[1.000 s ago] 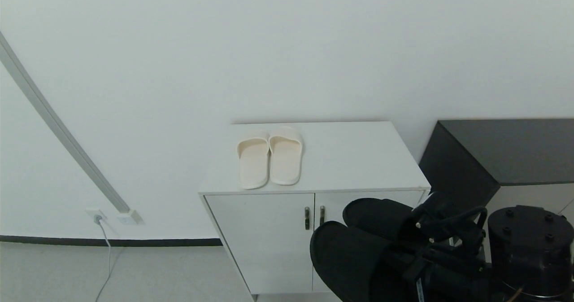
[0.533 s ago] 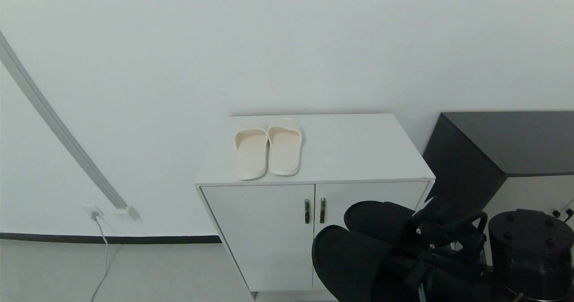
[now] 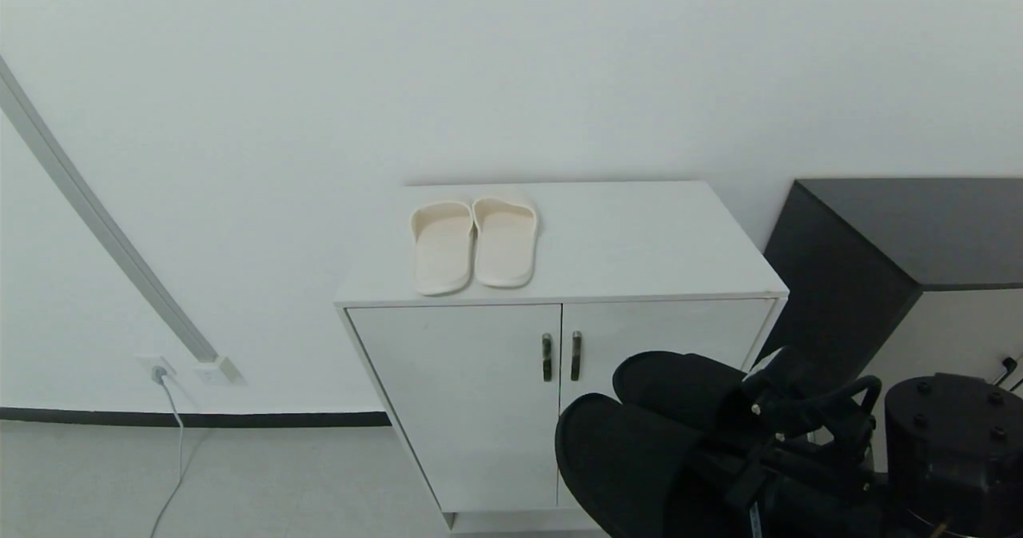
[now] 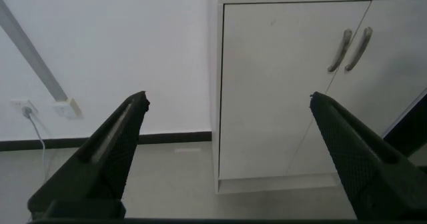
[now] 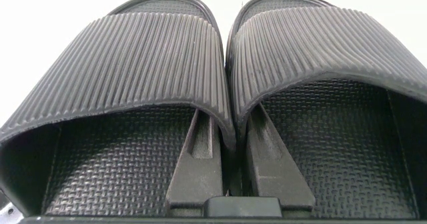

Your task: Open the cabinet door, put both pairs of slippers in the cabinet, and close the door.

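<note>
A cream pair of slippers point(image 3: 473, 244) lies side by side on the left part of the white cabinet's top point(image 3: 639, 242). Both cabinet doors are closed, and their two metal handles point(image 3: 547, 356) point(image 3: 575, 355) meet at the middle. A black pair of slippers point(image 3: 639, 434) hangs in front of the right door, low down. My right gripper point(image 5: 230, 144) is shut on the two inner walls of this pair point(image 5: 160, 71). My left gripper point(image 4: 229, 101) is open and empty, facing the cabinet front point(image 4: 280, 117) from a distance, level with the left door.
A dark cabinet point(image 3: 903, 242) stands close on the right of the white one. On the left wall are a socket with a cable point(image 3: 157, 372) and a slanted grey conduit point(image 3: 96, 210). Bare floor point(image 3: 200, 482) lies left of the cabinet.
The whole head picture has shifted, so the camera has moved: the cabinet now sits higher and more of its doors shows. The black slippers stay in the right gripper.
</note>
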